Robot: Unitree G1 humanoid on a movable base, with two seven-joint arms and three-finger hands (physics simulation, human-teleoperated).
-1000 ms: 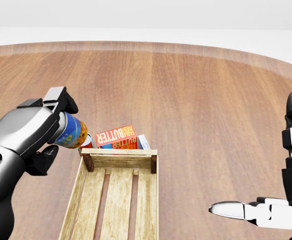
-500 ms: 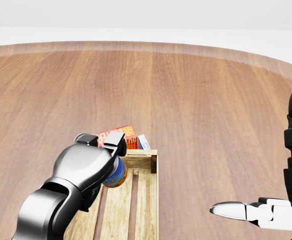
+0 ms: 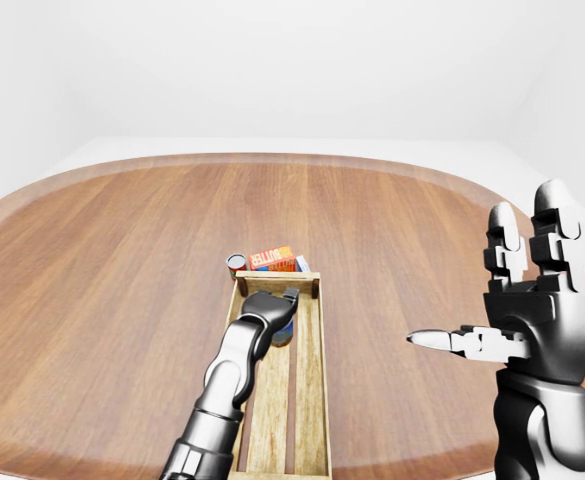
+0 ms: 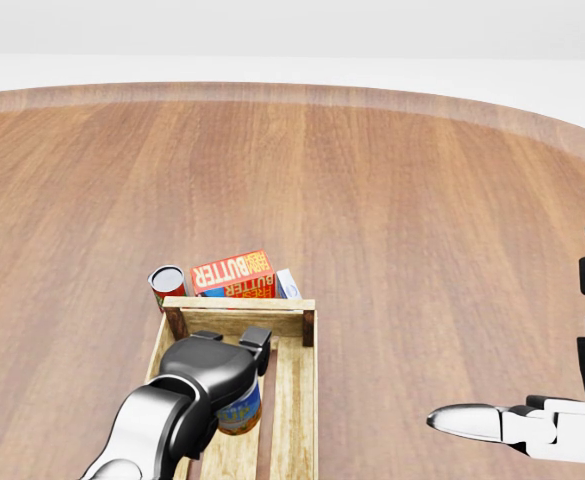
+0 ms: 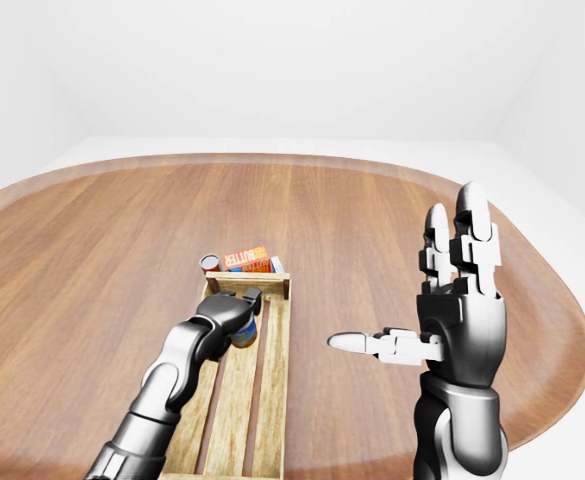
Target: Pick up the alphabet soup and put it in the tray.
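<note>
The alphabet soup can (image 4: 240, 410), blue and orange, is held in my left hand (image 4: 217, 375) low inside the wooden tray (image 4: 297, 400), near the tray's top end in the head view. The fingers are closed round the can; I cannot tell whether it rests on the slats. It also shows in the left-eye view (image 3: 283, 330). My right hand (image 5: 442, 320) is open and empty, fingers upright, well to the right of the tray.
A red can (image 4: 166, 285) stands just beyond the tray's top left corner. A red butter box (image 4: 232, 271) and a white box (image 4: 287, 284) lie just beyond the tray's top end. The round wooden table (image 4: 422, 200) spreads all around.
My left hand has carried the soup can from the left of the tray over its side and lowered it into the tray. The red can is uncovered. The right hand barely moved.
</note>
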